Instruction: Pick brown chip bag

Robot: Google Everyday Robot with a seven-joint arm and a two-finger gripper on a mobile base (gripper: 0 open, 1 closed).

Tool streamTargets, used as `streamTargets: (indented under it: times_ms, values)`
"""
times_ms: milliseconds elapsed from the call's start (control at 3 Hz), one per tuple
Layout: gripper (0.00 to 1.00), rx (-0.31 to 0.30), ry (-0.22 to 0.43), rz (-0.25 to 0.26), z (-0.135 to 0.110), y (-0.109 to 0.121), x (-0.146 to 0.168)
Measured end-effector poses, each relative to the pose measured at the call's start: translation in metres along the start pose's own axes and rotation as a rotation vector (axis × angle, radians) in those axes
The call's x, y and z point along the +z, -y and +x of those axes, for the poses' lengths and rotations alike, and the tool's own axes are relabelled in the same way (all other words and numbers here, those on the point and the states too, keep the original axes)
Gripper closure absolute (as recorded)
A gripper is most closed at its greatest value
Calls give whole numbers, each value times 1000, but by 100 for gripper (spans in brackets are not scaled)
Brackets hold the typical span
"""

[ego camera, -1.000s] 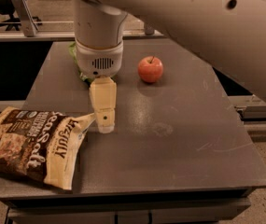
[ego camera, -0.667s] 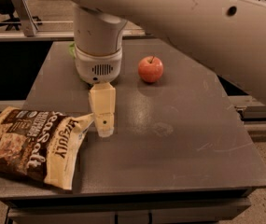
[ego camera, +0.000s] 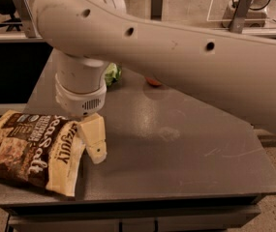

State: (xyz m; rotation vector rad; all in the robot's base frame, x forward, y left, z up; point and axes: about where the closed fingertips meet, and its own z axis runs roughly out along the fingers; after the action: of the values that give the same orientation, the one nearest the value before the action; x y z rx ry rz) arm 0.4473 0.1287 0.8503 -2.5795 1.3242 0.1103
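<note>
While hand (ego camera: 93, 140) hangs just beside bag's right end, opening can't be told | brown chip bag (ego camera: 28, 149) lies flat at bench (ego camera: 186, 149) front-left corner, apparently overhanging | risk: sideways nudge pushes bag off; thin-edge grip slips.

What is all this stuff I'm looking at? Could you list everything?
brown chip bag: one, dark brown and tan, lying at the table's front left edge
green bag: one, green, back of table, mostly hidden by the arm
red object: one, red-orange, sliver showing under the arm at the back
table: one, grey, centre
arm: one, white, crossing the top
gripper: one, cream, at the bag's right end
</note>
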Motion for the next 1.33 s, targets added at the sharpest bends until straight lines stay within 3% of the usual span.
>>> streamTargets:
  times_ms: [333, 667, 1333]
  values:
    - [0, -138, 81, -4, -26, 5, 18]
    - [18, -153, 78, -4, -26, 4, 17]
    - [65, -156, 76, -4, -28, 3, 17]
